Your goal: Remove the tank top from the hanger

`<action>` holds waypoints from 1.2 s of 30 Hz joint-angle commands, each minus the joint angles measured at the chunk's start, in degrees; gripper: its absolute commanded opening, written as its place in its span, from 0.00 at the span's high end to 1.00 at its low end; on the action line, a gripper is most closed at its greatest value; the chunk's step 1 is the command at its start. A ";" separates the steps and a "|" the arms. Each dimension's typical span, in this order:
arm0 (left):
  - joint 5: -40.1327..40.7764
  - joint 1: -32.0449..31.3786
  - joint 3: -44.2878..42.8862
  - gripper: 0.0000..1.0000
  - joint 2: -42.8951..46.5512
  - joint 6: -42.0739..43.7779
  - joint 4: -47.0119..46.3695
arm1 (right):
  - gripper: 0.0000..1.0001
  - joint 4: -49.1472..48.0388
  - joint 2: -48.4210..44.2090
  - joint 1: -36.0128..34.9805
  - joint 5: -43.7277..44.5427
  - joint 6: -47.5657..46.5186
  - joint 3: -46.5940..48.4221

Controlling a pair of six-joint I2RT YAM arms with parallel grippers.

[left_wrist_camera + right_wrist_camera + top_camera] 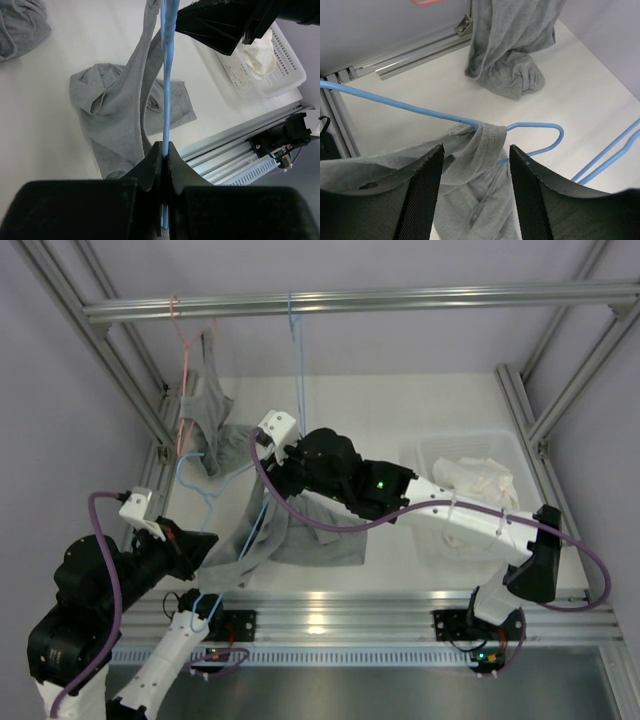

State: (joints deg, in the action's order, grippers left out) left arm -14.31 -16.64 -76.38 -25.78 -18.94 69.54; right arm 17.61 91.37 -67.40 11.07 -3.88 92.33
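Tank top [305,532] hangs on blue hanger [166,100], clamped by left gripper [164,156]; right gripper [475,152] is wide around its strap.

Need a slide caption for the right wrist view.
Open right pincer around tank top strap on blue hanger.

The blue hanger [166,100] runs off the picture's top edge and, lower down, vanishes between the pinched fingers of the left claw [163,148]. Under the hanger, the tank top [487,134] passes behind the right claw [476,150]; it may be gripped, but that is hidden.
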 commanded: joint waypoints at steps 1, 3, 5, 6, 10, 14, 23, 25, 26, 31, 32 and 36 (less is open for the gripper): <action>-0.20 -0.23 -1.14 1.00 -1.03 0.13 -2.21 | 0.46 -0.47 0.39 0.95 2.02 -1.04 2.15; 0.33 -0.23 -1.40 1.00 -1.11 0.13 -2.21 | 0.46 -0.29 0.30 1.30 2.46 -0.78 1.71; 0.42 -0.23 -2.10 1.00 -1.38 0.04 -2.21 | 0.47 -0.38 0.21 1.74 1.42 -0.17 0.92; 0.16 -0.23 -2.46 1.00 -1.46 -0.04 -2.30 | 0.47 -0.38 0.47 2.00 0.80 0.10 0.83; -0.37 -0.23 -3.69 1.00 -1.82 -0.13 -2.56 | 0.49 -0.47 1.35 2.18 -0.26 0.71 0.48; -0.90 -0.32 -4.13 1.00 -1.73 -0.22 -2.74 | 0.52 -0.47 1.79 2.62 -1.66 1.33 0.57; -1.52 -0.32 -3.78 1.00 -2.17 0.30 -3.27 | 1.00 -1.87 1.26 2.88 -4.22 2.91 1.62; -1.16 -0.49 -3.52 1.00 -1.99 0.39 -3.27 | 1.00 -1.96 0.91 2.88 -3.60 2.74 1.79; -1.25 -0.58 -3.43 1.00 -1.91 0.39 -3.27 | 1.00 -2.05 0.65 2.88 -2.38 2.74 1.88; -0.55 -1.11 -2.55 1.00 -1.29 0.83 -3.18 | 1.00 -2.84 -0.32 4.64 3.95 5.88 2.15; -0.81 -1.20 -1.94 1.00 -1.29 0.75 -3.01 | 1.00 -2.93 -0.49 5.16 6.39 6.60 2.23; -2.04 -1.29 -0.44 1.00 -1.12 0.92 -2.83 | 1.00 -2.93 -1.37 9.02 6.51 9.41 3.46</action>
State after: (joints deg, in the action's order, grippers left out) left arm -14.94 -17.69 -77.65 -26.79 -18.31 69.47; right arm 17.34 92.97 -61.36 13.96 2.35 92.36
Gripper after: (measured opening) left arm 0.036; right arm 0.013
